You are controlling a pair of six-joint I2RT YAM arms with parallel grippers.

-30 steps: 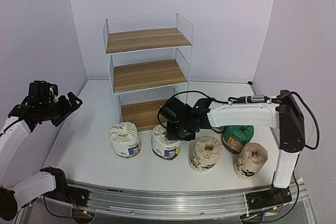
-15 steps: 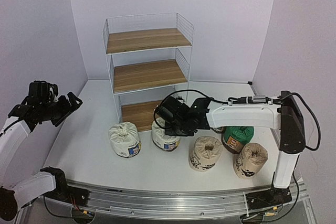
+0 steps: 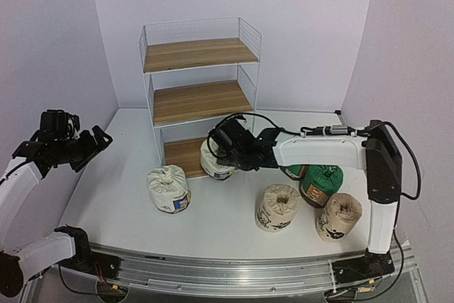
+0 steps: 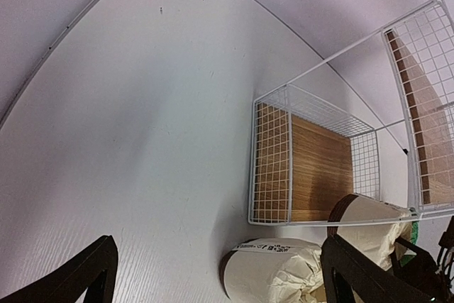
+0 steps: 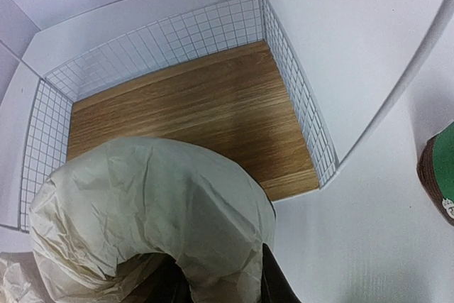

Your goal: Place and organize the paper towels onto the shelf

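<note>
Roll (image 3: 211, 166) tight in right end effector (image 3: 223, 151)

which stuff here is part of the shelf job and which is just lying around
Job: wire shelf; held white roll; other white roll; two beige rolls; two green rolls.
Lying about: nothing loose, only the rig's metal rail.

The shelf (image 3: 201, 54) is made of thin white-coated wire and mesh, with boards of brown, matt, grained wood. The white roll (image 5: 149, 204) is wrapped in a thin, crinkled film, seemingly plastic, with a soft sheen. The counter (image 3: 113, 175) is seen as smooth, white and faintly reflective. The fingers (image 4: 78, 278) of the left gripper (image 4: 218, 240) are dark and matt. The rail (image 3: 234, 273) at the near edge is of brushed metal.
</note>
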